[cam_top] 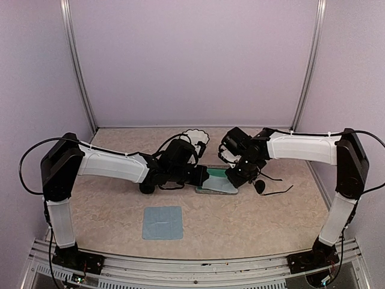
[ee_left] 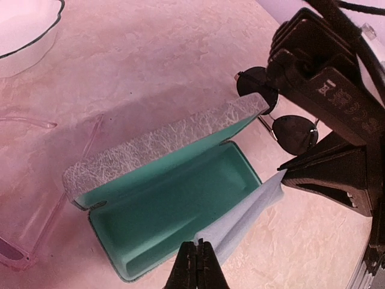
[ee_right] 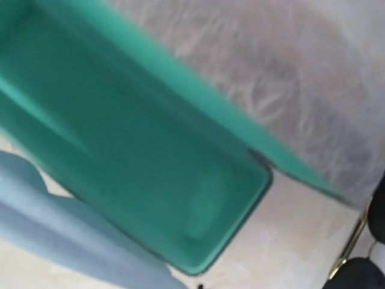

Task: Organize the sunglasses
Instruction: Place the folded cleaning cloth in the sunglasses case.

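Note:
The dark round-lensed sunglasses (cam_top: 261, 185) (ee_left: 296, 133) lie on the table just right of an open grey speckled case (cam_top: 218, 183) with teal lining (ee_left: 174, 205) (ee_right: 138, 150). The pale pinkish-clear sunglasses (ee_left: 18, 253) lie left of the case. A pale blue cloth (ee_left: 246, 214) (ee_right: 54, 235) stretches along the case's near rim. My left gripper (ee_left: 198, 248) (cam_top: 204, 175) is shut on one corner of it. In the left wrist view my right gripper (ee_left: 284, 178) (cam_top: 233, 179) pinches the other corner. The case's inside is empty.
A second blue cloth (cam_top: 163, 222) lies flat near the front of the table. A white scalloped dish (cam_top: 195, 135) (ee_left: 24, 30) stands behind the case. A black oblong thing (cam_top: 147, 188) lies under my left forearm. Walls close in the table's back and sides.

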Controlling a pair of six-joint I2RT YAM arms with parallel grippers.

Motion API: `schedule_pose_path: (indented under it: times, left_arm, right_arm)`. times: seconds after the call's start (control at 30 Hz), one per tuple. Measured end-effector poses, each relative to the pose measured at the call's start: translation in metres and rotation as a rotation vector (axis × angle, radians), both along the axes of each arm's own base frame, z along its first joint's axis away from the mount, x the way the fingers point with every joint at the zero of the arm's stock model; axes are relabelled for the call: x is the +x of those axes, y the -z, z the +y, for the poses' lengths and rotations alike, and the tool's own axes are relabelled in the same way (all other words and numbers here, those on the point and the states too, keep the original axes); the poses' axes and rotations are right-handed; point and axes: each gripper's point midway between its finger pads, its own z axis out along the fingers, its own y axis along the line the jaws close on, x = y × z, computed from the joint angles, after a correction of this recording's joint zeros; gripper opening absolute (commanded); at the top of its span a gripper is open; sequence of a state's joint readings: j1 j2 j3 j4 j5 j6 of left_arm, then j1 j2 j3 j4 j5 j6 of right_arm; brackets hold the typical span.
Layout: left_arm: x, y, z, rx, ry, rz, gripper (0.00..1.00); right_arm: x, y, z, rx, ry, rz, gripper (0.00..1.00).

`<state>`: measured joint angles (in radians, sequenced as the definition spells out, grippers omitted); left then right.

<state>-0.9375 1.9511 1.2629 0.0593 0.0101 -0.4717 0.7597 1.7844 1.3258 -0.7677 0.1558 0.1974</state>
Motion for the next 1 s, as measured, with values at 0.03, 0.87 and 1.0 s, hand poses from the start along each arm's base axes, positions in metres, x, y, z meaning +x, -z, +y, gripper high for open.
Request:
schedule_pose_path:
  times: [0.03, 0.87, 1.0]
  left_arm:
    - [0.005, -0.004, 0.001, -0.009, -0.010, -0.004, 0.00]
    - [0.025, 0.034, 0.004, 0.015, -0.065, 0.066, 0.00]
    - [0.032, 0.035, 0.003, 0.013, -0.075, 0.066, 0.00]
  right_arm:
    - [0.006, -0.002, 0.001, -0.001, 0.005, -0.008, 0.00]
    - [0.027, 0.022, 0.002, -0.070, -0.002, 0.007, 0.00]
    - [0.031, 0.024, 0.003, -0.077, 0.001, 0.002, 0.00]
